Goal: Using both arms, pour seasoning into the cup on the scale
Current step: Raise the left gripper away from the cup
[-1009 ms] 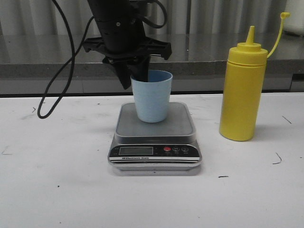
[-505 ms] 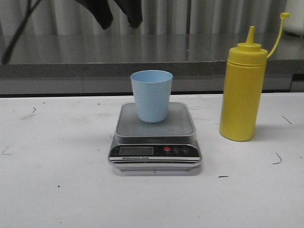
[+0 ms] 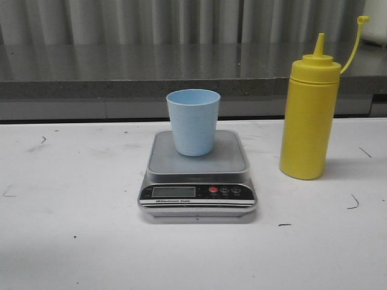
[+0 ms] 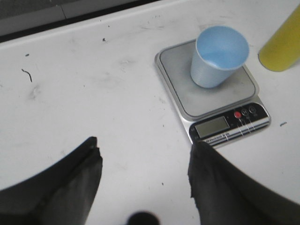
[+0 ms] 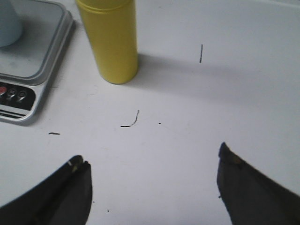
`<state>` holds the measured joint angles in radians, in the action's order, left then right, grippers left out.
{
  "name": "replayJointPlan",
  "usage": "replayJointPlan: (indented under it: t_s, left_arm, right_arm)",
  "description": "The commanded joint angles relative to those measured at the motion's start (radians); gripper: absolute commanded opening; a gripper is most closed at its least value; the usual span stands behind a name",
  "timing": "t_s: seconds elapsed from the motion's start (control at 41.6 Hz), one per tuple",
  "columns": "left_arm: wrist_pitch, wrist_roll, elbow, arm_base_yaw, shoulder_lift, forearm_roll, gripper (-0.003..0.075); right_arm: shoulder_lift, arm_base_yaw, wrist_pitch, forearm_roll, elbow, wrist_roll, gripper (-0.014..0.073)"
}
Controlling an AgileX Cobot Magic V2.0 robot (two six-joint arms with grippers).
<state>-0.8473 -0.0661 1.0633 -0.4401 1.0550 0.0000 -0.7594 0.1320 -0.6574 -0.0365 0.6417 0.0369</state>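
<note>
1. You have the cup (image 3: 193, 121) standing upright on the grey platform of the scale (image 3: 197, 175), slightly toward the platform's rear, with its mouth open and no seasoning visible inside from the left wrist view.
2. You see the scale sitting mid-table (image 3: 72, 241), with its black front panel, LCD and red button facing the front camera.
3. You find the seasoning (image 3: 309, 117) bottle upright on the table to the right of the scale, near it but apart, its nozzle uncovered and the cap strap curving up and off to the right.
4. Your left gripper (image 4: 143, 161) hangs above bare table near the scale's front-left corner; its 2 fingers (image 4: 77, 173) are partly open and grip nothing.
5. Your right gripper (image 5: 152, 176) hovers above the table on the seasoning's front-right side, apart from the bottle; its 2 fingers (image 5: 241, 183) are spread wide and hold nothing.
6. You will not find either arm in the front view.
7. You can see a few dark scuff marks scattered across the white tabletop.
</note>
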Motion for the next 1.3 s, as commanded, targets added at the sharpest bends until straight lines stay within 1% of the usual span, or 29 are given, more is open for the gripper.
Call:
replayJointPlan:
  t_s: [0.0,0.072,0.144,0.192,0.264,0.312,0.457,0.601,0.673,0.745,0.841,0.961,1.057,1.154,1.274]
  left_arm:
    - [0.070,0.002,-0.061,0.005,-0.112,-0.025,0.0398]
    - [0.070,0.002,-0.115,0.005,-0.174,-0.025,0.0398]
    - [0.070,0.002,-0.153,0.005,-0.222,-0.025,0.0398]
    - [0.070,0.002,-0.171,0.005,-0.251,-0.025,0.0398]
    - [0.063,0.002,-0.185,0.005,-0.282,-0.025,0.0398]
    - [0.058,0.002,-0.186,0.005,-0.294,-0.025,0.0398]
    - [0.056,0.002,-0.186,0.005,-0.299,-0.025,0.0398]
    - [0.056,0.002,-0.186,0.005,-0.296,-0.025,0.0398]
    - [0.056,0.002,-0.186,0.005,-0.296,-0.025,0.0398]
    - [0.056,0.002,-0.186,0.005,-0.296,-0.025,0.0398]
    - [0.056,0.002,-0.186,0.005,-0.296,-0.025,0.0398]
    - [0.056,0.002,-0.186,0.005,-0.296,-0.025,0.0398]
    - [0.056,0.002,-0.186,0.005,-0.296,-0.025,0.0398]
    - [0.056,0.002,-0.186,0.005,-0.296,-0.025,0.0398]
    - [0.056,0.002,-0.186,0.005,-0.296,-0.025,0.0398]
  right_arm:
    - [0.000,0.026,0.024,-0.007,0.064,0.017,0.0572]
    - [0.000,0.033,-0.022,-0.005,0.097,0.017,0.0572]
    - [0.000,0.033,-0.107,-0.005,0.144,0.017,0.0572]
    - [0.000,0.033,-0.191,-0.005,0.181,0.017,0.0572]
    - [0.000,0.033,-0.255,-0.005,0.227,0.017,0.0572]
    - [0.000,0.033,-0.263,-0.005,0.250,0.017,0.0572]
    - [-0.007,0.033,-0.226,-0.004,0.267,0.035,0.0572]
    - [-0.056,0.033,-0.284,-0.010,0.263,0.052,0.0572]
    - [-0.077,0.033,-0.283,-0.010,0.243,0.052,0.0572]
    - [-0.081,0.033,-0.232,-0.018,0.195,0.052,0.0572]
    - [-0.081,0.033,-0.096,-0.055,0.095,0.052,0.0572]
    - [-0.081,0.033,0.136,-0.123,-0.043,0.052,0.0572]
    - [-0.081,0.039,0.281,-0.157,-0.130,0.052,0.0572]
    - [-0.081,0.066,0.435,-0.164,-0.207,0.052,0.0572]
    - [-0.086,0.127,0.617,-0.162,-0.269,0.052,0.0572]
